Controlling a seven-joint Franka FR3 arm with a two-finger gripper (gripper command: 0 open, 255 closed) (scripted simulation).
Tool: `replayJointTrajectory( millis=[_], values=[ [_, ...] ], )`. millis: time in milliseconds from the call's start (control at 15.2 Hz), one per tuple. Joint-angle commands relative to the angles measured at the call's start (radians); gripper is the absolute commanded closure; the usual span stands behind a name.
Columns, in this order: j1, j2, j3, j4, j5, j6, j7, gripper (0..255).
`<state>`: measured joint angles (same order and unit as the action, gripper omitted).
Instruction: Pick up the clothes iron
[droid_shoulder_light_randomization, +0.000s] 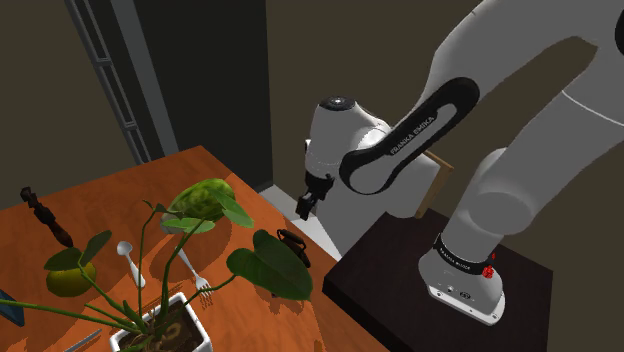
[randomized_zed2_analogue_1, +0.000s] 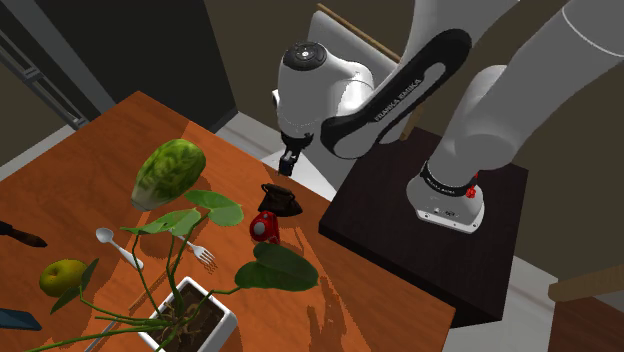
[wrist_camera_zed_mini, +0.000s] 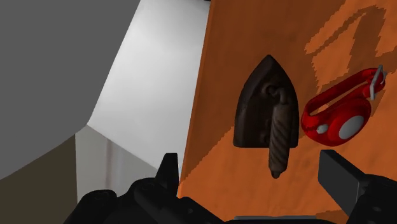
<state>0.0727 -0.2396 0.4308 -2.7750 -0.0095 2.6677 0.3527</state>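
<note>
The clothes iron (wrist_camera_zed_mini: 266, 108) is a dark, old-style flat iron with a twisted handle. It lies on the orange wooden table (wrist_camera_zed_mini: 254, 25) near the table's edge. In the second exterior view the iron (randomized_zed2_analogue_1: 279, 198) sits beside a red object (randomized_zed2_analogue_1: 265, 226). In the shoulder view the iron (droid_shoulder_light_randomization: 291, 241) shows partly behind a big leaf. My black gripper (wrist_camera_zed_mini: 254, 181) hangs open above the iron, its fingers (wrist_camera_zed_mini: 168, 172) apart and touching nothing. It hovers over the table edge, gripper (randomized_zed2_analogue_1: 288, 160) a little farther from the stand than the iron, gripper (droid_shoulder_light_randomization: 305, 203) clear of the tabletop.
The red gadget (wrist_camera_zed_mini: 337, 114) with white buttons lies right beside the iron. A potted plant (randomized_zed2_analogue_1: 190, 315) with wide leaves (droid_shoulder_light_randomization: 270, 268), a green leafy vegetable (randomized_zed2_analogue_1: 169, 172), a white spoon (randomized_zed2_analogue_1: 115, 243) and fork, and a yellow-green fruit (randomized_zed2_analogue_1: 61, 275) stand farther in. The dark stand (randomized_zed2_analogue_1: 400, 220) is close to the table edge.
</note>
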Motion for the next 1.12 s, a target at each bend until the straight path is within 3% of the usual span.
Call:
replayJointTrajectory(
  millis=[0,198,330,792,924,990,1056],
  values=[
    [-0.040,0.097,0.056,0.013,-0.090,0.082,0.104,0],
    [-0.109,0.258,0.111,0.064,-0.369,0.159,0.358,0],
    [-0.092,0.359,0.080,0.113,-0.578,0.178,0.542,0],
    [0.011,0.490,-0.070,0.163,-0.850,0.230,0.761,0],
    [0.021,0.500,-0.082,0.168,-0.870,0.234,0.777,0],
    [0.021,0.501,-0.084,0.168,-0.871,0.234,0.778,255],
    [0.020,0.501,-0.083,0.168,-0.870,0.234,0.776,255]
  ],
)
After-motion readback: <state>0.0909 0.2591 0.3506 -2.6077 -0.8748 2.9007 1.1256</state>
